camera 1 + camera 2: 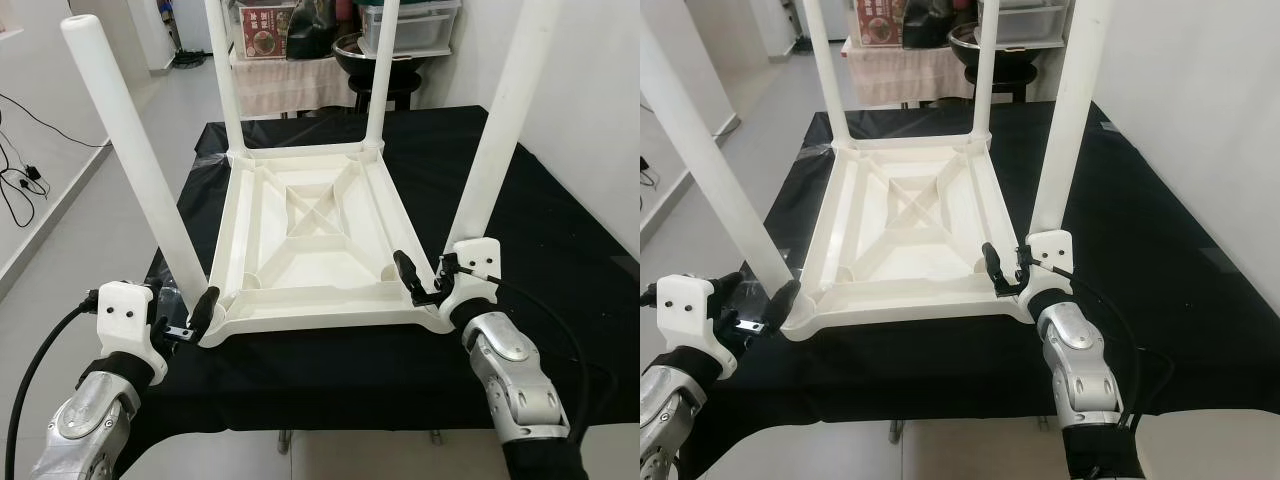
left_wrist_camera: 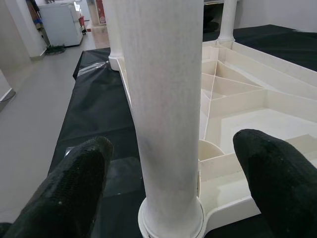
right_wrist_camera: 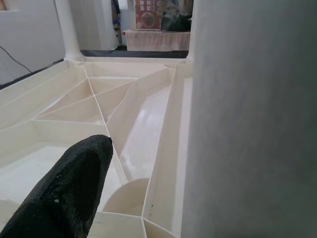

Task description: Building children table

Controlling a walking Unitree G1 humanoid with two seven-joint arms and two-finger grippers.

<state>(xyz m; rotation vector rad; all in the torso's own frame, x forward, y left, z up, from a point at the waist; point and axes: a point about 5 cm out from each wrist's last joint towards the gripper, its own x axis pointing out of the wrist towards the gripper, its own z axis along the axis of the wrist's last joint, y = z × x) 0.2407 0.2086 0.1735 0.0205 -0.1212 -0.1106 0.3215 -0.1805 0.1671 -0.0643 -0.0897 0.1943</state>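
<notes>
While the white table [image 1: 310,240] lies upside down mid-surface [image 1: 560,240] on black cloth, four legs up, each end effector sits at a near corner. Left end effector [image 2: 171,168]: fingers spread wide either side of near-left leg [image 1: 130,150], not touching. Right end effector [image 1: 440,285] at near-right leg [image 1: 495,140]; can't tell its opening.

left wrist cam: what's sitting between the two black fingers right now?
The near-left round white plastic table leg, standing upright in its corner socket on the upturned white table top. The left gripper straddles it, fingers open, in the left wrist view.
</notes>
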